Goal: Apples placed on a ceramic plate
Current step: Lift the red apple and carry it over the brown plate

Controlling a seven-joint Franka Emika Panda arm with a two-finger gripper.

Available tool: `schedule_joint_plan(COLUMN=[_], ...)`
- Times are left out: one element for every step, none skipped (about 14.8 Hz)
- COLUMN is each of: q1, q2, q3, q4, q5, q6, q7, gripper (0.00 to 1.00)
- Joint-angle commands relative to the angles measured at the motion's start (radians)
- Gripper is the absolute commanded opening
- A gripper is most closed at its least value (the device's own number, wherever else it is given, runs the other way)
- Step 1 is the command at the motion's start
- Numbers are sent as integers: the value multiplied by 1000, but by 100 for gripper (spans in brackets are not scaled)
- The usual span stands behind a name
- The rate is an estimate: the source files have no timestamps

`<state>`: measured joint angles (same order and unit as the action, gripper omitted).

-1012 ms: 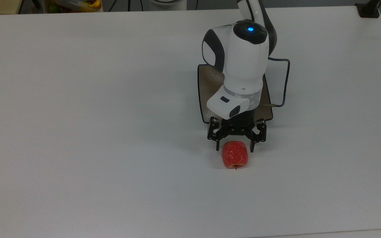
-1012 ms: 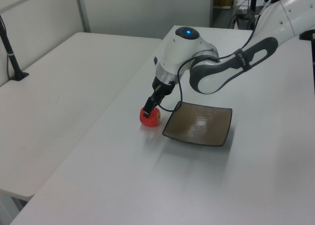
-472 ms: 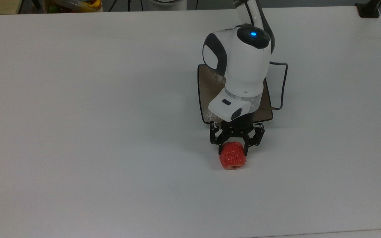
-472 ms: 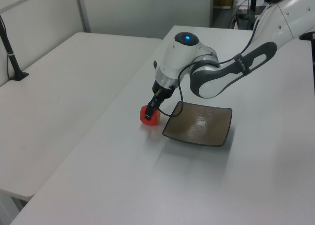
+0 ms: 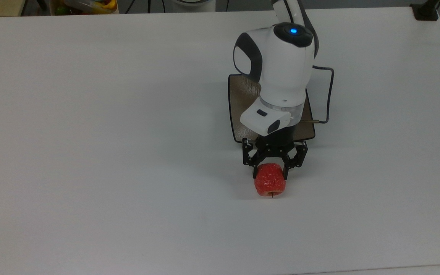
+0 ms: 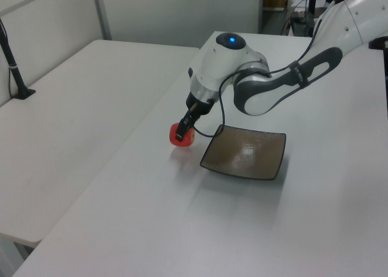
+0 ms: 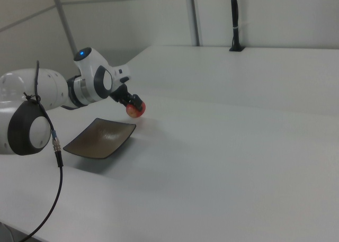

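Apple (image 5: 270,181) (image 6: 180,134) (image 7: 135,110), small, red and pale-speckled with a short dark stem, is gripped between the closed-in fingers of the black gripper (image 5: 271,172) (image 6: 183,130) (image 7: 131,105) and is held just clear of the white table (image 5: 109,152), as shown by the gap to its shadow in the left view. The square brownish-grey ceramic plate (image 5: 239,99) (image 6: 245,159) (image 7: 100,138) is seen lying flat on the table just beside the apple, partly covered in the top view by the white arm (image 5: 277,72) reaching over it. A black cable (image 5: 330,95) is looped alongside the arm.
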<state>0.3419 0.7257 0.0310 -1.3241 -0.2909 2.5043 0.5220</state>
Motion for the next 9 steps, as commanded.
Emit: schedule_joint_plan(q1=[-17, -23, -24, -23, -20, -20, -18, -14, -9], q2=[-148, -205, -262, -300, -352, -386, -435, -481, -514], q3=[9, 17, 21, 23, 26, 33, 46, 50, 50], q4=[-122, -177, -234, -280, -346, -389, -453, -515, -561], q5=[-28, -28, -28, -28, -28, -27, -25, -25, -24], q6=[11, 11, 5, 5, 4, 2, 1, 1, 1], q7=[29, 26, 23, 20, 10, -2, -17, -31, -40], gripper=[48, 49, 52, 52, 52, 52, 52, 52, 53])
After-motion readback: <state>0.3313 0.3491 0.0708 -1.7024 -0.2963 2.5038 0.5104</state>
